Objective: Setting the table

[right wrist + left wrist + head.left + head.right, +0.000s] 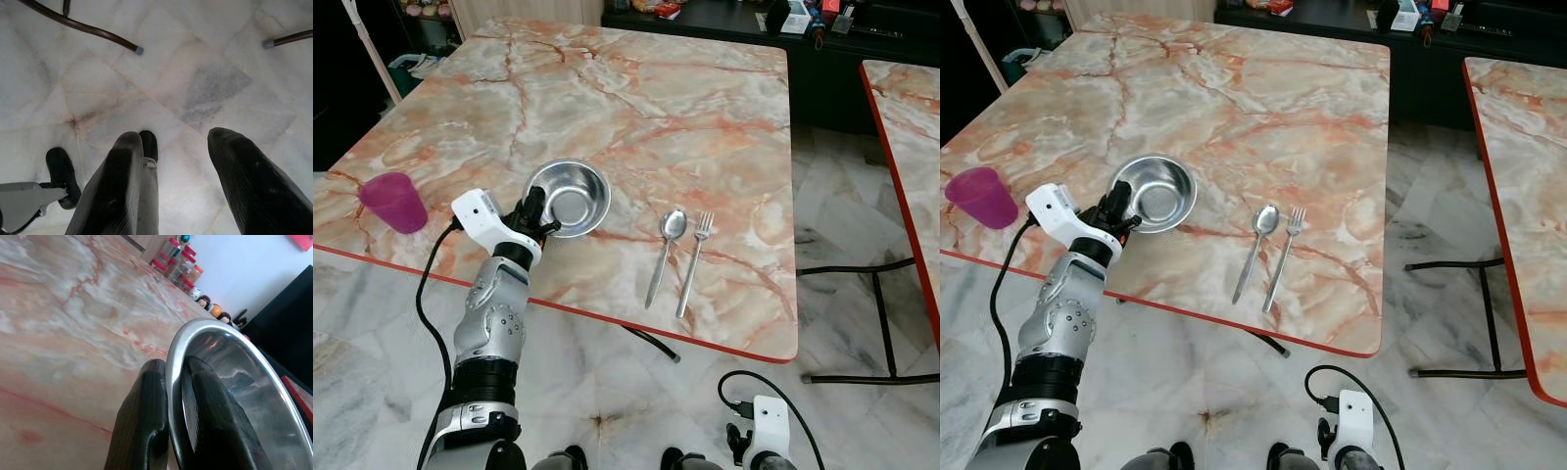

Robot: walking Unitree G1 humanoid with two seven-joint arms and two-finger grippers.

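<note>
Marble-patterned and red-edged, the table (685,117) stands on a pale stone floor (862,411), with a second table (911,127) just beyond its right edge. Above it, near the front edge and towards the left corner, hangs the steel bowl (570,199), lifted clear where the left gripper (534,217) holds it: the wrist view shows one black finger (144,426) outside the rim and the other inside, clamped on the bowl's near-left wall. Towards the front edge's middle, right of the bowl, the spoon (665,253) and fork (694,259) lie side by side, handles pointing at the front edge. A pink cup (393,202) stands by the front-left corner, left of the gripper. Any further placing of the bowl likely runs rightward towards the cutlery, and the left arm already has it. Hanging idle over the floor, the right gripper (171,186) has its fingers spread apart.
</note>
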